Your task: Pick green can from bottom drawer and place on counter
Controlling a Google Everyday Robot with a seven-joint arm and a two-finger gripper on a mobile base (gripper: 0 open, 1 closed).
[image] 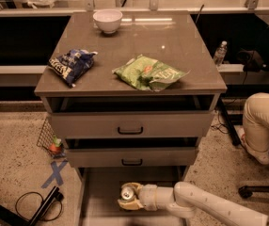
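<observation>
The bottom drawer is cut off at its near end by the lower edge, and its back is hidden beneath the middle drawer. Of the green can only the silver top shows; its body is covered by the gripper, which is rising above this drawer's floor clasped around the can, its arm cut off at the lower right corner. Print on the green chip bag and blue bag is too small to read.
</observation>
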